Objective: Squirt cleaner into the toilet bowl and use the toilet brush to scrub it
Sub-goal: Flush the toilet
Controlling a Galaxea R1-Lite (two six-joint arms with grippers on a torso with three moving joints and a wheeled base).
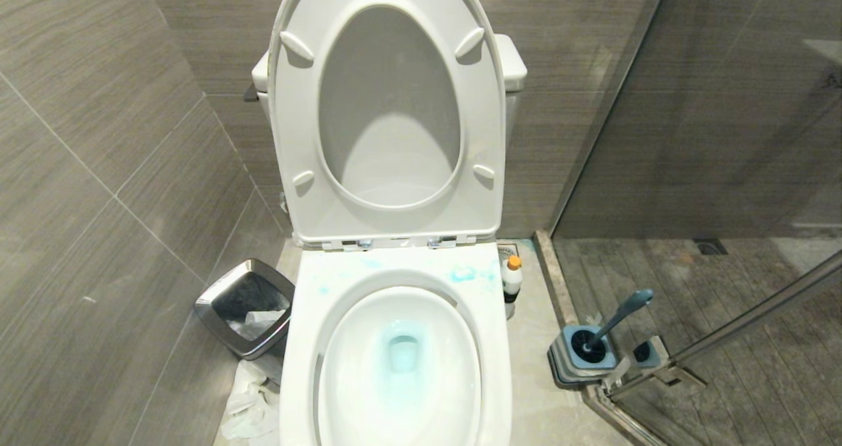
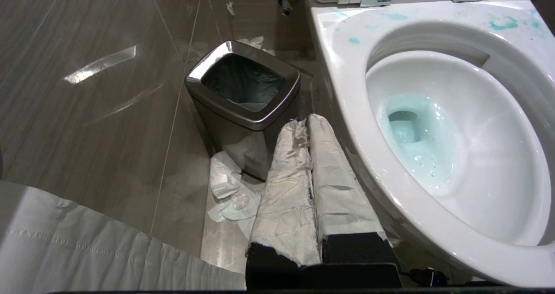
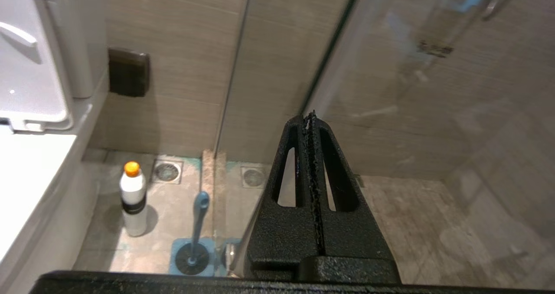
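The toilet bowl [image 1: 299,360] stands open, seat and lid raised, with pale blue water at its bottom and blue smears on its back rim [image 2: 503,24]. The cleaner [image 1: 511,279], a white bottle with an orange cap, stands upright on the floor to the bowl's right [image 3: 133,198]. The toilet brush [image 1: 615,320] rests in its square blue-grey base [image 3: 197,224] by the glass door. My right gripper [image 3: 309,117] is shut and empty, raised above the floor to the right of the brush. My left gripper [image 2: 303,122], its fingers wrapped in white, is shut and empty, low beside the bowl.
A square steel bin [image 1: 245,306] stands left of the bowl with crumpled tissue [image 1: 250,410] on the floor before it. A glass shower door [image 1: 723,331] and its threshold lie right of the brush base. Tiled walls close in on the left and behind.
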